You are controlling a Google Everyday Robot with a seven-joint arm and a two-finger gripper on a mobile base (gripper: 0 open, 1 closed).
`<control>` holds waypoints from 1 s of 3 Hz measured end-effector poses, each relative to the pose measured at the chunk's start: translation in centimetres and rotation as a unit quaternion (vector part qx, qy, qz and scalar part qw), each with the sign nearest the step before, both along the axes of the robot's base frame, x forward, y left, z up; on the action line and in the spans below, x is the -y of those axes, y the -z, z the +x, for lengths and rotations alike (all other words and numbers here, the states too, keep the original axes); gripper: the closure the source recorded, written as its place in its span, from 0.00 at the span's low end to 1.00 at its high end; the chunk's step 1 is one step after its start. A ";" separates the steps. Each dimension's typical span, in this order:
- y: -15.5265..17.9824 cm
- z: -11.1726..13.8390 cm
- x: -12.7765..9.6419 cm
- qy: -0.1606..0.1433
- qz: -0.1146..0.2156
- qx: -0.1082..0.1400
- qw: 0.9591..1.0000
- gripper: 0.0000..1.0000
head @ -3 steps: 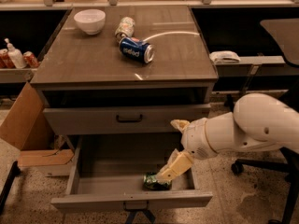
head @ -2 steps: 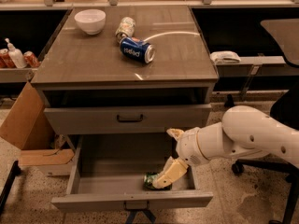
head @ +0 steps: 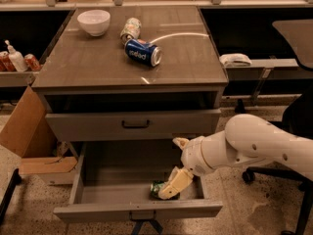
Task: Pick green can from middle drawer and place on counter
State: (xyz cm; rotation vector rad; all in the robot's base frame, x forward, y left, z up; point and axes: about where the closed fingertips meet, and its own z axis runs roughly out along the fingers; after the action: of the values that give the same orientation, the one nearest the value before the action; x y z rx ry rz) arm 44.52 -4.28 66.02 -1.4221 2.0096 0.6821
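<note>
Gripper (head: 172,184) is sitting low inside the open middle drawer (head: 98,212), against the green can (head: 155,188) lying near its front right. It is open, not clamping. Centring squarely on the can before lifting toward the counter (head: 98,62) is mattering most.

One camera looks down from high in front onto the counter (head: 98,62), open middle drawer (head: 117,180) and pincer (head: 168,189) inside it.

We see a white bowl (head: 94,21) back left; pale can (head: 130,29) lying right of it; blue can (head: 142,52) on its side just beside that; cardboard box (head: 29,131) on floor, left; white bottle (head: 14,58) far left.
</note>
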 end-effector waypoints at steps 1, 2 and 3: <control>3.5 0.3 0.3 0.000 -0.027 -0.010 1.000 0.00; 6.9 0.8 0.8 -0.004 -0.046 -0.013 0.999 0.00; 10.0 2.0 1.2 -0.002 -0.048 -0.013 0.999 0.00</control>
State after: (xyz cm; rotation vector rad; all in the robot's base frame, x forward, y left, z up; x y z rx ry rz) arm 46.47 -5.51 56.00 -1.4804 2.0855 0.6158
